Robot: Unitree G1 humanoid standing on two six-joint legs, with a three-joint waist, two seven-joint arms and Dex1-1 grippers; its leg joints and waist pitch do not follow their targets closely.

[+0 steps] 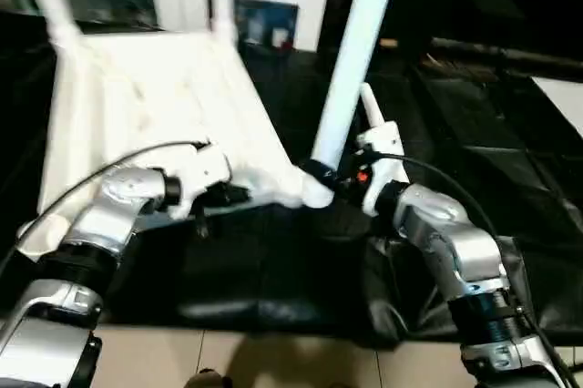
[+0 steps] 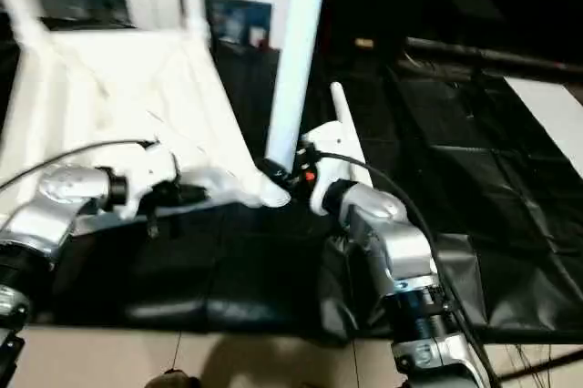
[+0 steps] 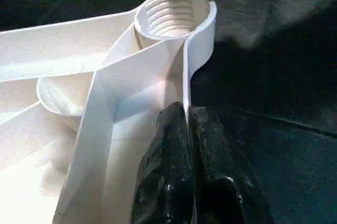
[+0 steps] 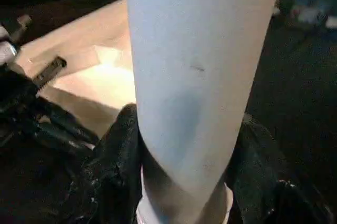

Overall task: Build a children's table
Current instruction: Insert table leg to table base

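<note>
On black sheet: white ribbed tabletop [image 1: 155, 106], threaded socket [image 3: 171, 13]

From head height, the paired eye cameras are looking forward and down over both silver forearms, sharing the upturned tabletop [image 1: 155, 106] on the black-sheeted worktable [image 2: 474, 178]. The left wrist camera is peering close along the left gripper [image 3: 188, 124] at a threaded corner socket [image 3: 171, 13]. The right wrist camera is sitting tight against a leg [image 4: 195, 77] between the right gripper [image 4: 184, 182] fingers.
</note>
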